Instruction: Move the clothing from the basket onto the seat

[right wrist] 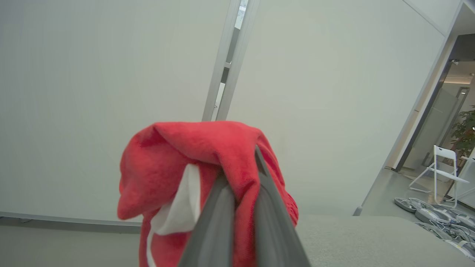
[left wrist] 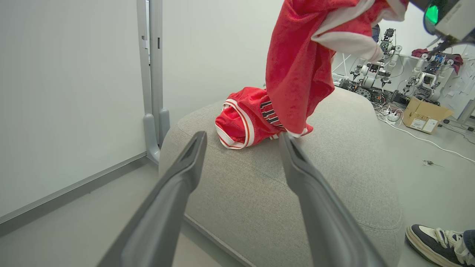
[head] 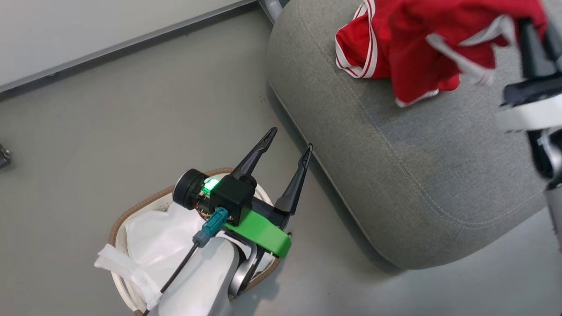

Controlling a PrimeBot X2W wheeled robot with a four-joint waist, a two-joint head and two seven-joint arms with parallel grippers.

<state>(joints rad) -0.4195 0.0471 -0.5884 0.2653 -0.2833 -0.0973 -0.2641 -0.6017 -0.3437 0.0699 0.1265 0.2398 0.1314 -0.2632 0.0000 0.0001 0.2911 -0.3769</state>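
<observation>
At 7 o'clock in the head view, the basket (head: 145,199) stands on the floor (head: 131,109) with a white sheet (head: 158,237) in it (the left forearm covers part of its inside). Over it hovers the left gripper (head: 292,137), its fingers spread wide and empty, pointing toward 1 o'clock at the seat (head: 395,175) just beside the basket.

The move ahead turns on the right gripper (right wrist: 241,174), at 2 o'clock in the head view. Its fingers are pressed together on a fold of a red garment (right wrist: 207,148), which hangs from them over the seat. In the head view the cloth spreads from the gripper toward 9 o'clock. In the left wrist view its long axis runs straight down, with the hem at the cushion beside the jersey (left wrist: 241,122), which lies bunched on the seat with its numerals showing. I cannot tell whether the hem rests on the fabric or hangs just clear. The right arm is the nearer, and I judge it needs only to lower and let go.

The cushion is broad and soft, and bare toward 5 o'clock of the jersey. Beyond it is a pale wall (right wrist: 111,92). The left wrist view has a person's shoe (left wrist: 434,241) at 4 o'clock and a box (left wrist: 426,116) farther off.
</observation>
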